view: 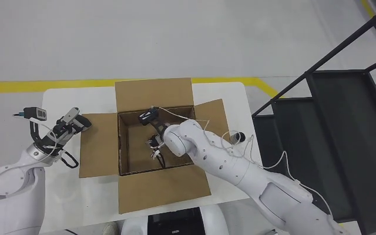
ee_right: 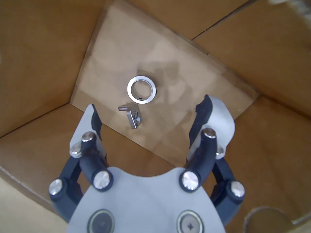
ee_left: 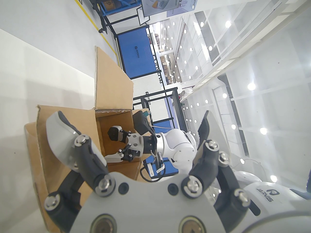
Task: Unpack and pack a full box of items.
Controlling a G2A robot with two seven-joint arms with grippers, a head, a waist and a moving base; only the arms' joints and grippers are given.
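Fingers point(ee_right: 218, 120) of the right gripper point(ee_right: 148, 110) stand spread wide and empty inside the open cardboard box point(view: 155, 94), hanging above its floor. On that floor lie a silver metal ring point(ee_right: 142, 89) and, just beside it, a small L-shaped metal bracket point(ee_right: 134, 117) drilled with several holes. The two look slightly apart, though the gap is hard to judge. Both rest near the middle of the box floor, under the parted fingers. The box sits on the white worktop point(view: 64, 100) with all four flaps folded outward. The left gripper point(view: 73, 120) hovers over the worktop just off the box's left flap, outside the box, its own fingers point(ee_left: 63, 132) likewise parted and holding nothing. A yellow floor line point(view: 59, 86) runs beyond the worktop's far edge.
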